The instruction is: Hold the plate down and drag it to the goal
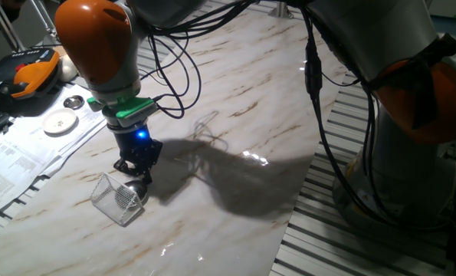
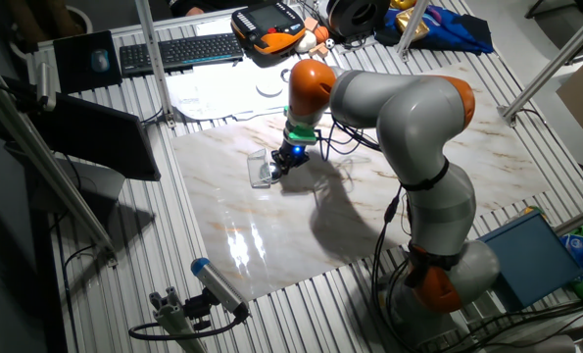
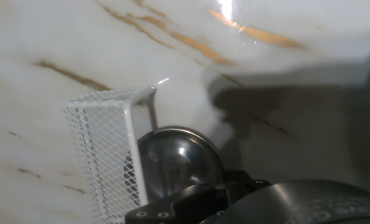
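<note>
Item one, the plate [image 3: 178, 163]: I see it flat on the marble surface [image 1: 235, 138], touching the mesh-walled goal [image 1: 118, 198] at its open side. My gripper [image 1: 139, 176] presses down on the plate; I cannot tell its jaw spacing.

i see the plate [image 3: 178, 163] as a small round dish of shiny dark silver metal with a raised rim, lying flat on the marble counter [image 1: 235, 92]. it sits partly through the open side of the goal [image 3: 107, 146], its edge inside the box's frame. the goal [image 1: 118, 198] is a small box with thin white edges and a fine mesh wall, resting on the counter near its front corner.
</note>
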